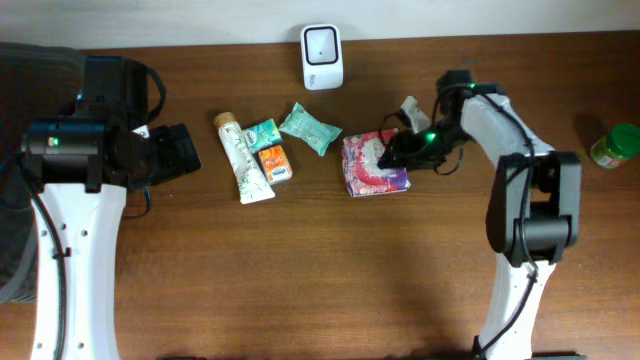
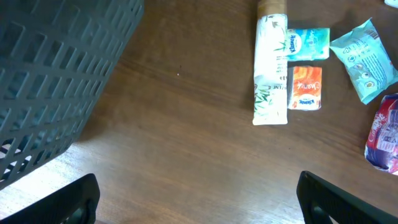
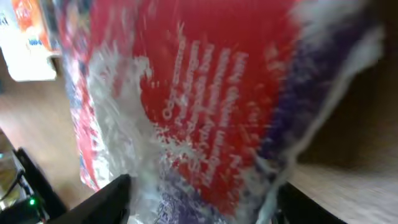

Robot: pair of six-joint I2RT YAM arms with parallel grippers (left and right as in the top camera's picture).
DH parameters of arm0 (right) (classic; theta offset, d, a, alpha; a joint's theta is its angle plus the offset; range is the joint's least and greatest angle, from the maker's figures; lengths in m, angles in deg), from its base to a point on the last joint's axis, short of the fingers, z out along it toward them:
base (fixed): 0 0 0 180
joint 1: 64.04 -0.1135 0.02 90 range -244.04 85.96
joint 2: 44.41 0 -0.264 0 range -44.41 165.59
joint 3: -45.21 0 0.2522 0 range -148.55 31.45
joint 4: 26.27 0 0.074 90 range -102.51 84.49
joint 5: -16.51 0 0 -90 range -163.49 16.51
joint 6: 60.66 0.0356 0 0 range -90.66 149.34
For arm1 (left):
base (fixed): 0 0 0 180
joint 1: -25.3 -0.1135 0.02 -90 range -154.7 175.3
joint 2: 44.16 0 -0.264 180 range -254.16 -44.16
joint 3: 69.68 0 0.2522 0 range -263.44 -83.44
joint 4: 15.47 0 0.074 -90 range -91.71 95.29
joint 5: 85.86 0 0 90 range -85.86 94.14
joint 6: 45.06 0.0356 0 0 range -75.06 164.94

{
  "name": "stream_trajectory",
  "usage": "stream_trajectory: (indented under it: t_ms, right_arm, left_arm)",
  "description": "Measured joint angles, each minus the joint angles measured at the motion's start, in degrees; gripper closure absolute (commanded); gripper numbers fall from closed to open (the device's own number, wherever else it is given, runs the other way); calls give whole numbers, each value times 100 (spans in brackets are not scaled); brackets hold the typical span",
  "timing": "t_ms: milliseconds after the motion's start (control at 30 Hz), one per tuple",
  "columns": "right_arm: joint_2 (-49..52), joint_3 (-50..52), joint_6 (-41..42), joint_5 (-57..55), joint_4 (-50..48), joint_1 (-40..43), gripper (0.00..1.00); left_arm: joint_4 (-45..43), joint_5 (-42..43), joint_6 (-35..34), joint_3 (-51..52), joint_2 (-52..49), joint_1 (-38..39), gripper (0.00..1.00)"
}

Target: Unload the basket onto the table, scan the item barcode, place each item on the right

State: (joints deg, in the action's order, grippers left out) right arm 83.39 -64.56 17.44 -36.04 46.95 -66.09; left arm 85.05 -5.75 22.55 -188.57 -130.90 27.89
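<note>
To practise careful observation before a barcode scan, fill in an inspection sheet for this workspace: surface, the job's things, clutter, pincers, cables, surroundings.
Surface: brown wooden table; no spills seen.
Job's things: white scanner at the back edge; red and purple pack; leaf-print tube; teal Kleenex pack; orange pack; teal wrapped pack.
Clutter: green-lidded jar at the far right.
Pincers: left pincer open, holding nothing; right pincer astride the red and purple pack, grip unclear.
Cables: black cable looped beside the left arm.
Surroundings: grey slatted basket at the left.
</note>
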Motion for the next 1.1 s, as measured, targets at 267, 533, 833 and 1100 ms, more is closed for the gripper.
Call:
stream_trajectory:
  t_ms: [267,533,833,1100]
  right_arm:
    - [0,-216,758,579,-505,-66,96]
    - [0,-1578,3753,297,-4166,-247,96]
    - [1029,-1574,5224,-1799,-6513,-1443,96]
    - [1084,-1569,5224,-2118,-6288,-1440,96]
  left_arm:
    - [2,0,2,0,0,0,1]
    - [-13,0,0,0,0,0,1]
    - [0,0,0,0,0,0,1]
    - [0,0,2,0,0,0,1]
